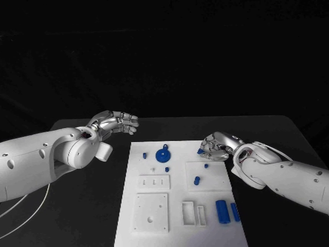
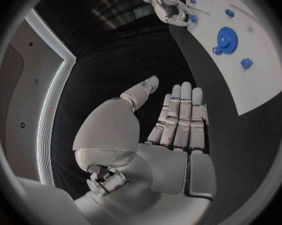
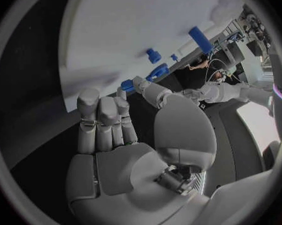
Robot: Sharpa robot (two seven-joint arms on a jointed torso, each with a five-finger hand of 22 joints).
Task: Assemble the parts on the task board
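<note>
- Head view: the task board [image 1: 181, 226] is lying mid-table, long side running away from the robot. Left hand [image 1: 114, 123] is hovering over the black table [image 1: 75, 216] just off the board's far-left corner, fingers together and bent over, nothing in them. Right hand [image 1: 218, 145] is sitting at the board's far-right edge, fingers curled down onto a small blue part [image 1: 201, 152] there; whether it is gripped or only touched, cannot tell from here.
- Same view, parts relative to the board: blue gear [image 1: 162, 155] near the far end at centre, small peg [image 1: 144, 155] just left of the gear, another peg [image 1: 196, 180] on the raised square pad right of centre, two blue cylinders [image 1: 222, 211] side by side at the near-right edge.
- Left wrist view: left hand [image 2: 172, 130] is hovering, fingers partly bent and pressed together, thumb apart, palm bare, over the dark table beside the board [image 2: 265, 80]. This view also catches the right hand [image 2: 168, 7] from across, fingertips on a blue piece at the board's edge, plus the gear [image 2: 225, 39].
- Right wrist view: right hand [image 3: 125, 135] with fingers together, thumb reaching out; its tip is touching the blue part [image 3: 128, 85] at the board's edge [image 3: 85, 92]. The fingers' contact with the part is hidden here. One cylinder [image 3: 200, 39] is lying further along the board.
</note>
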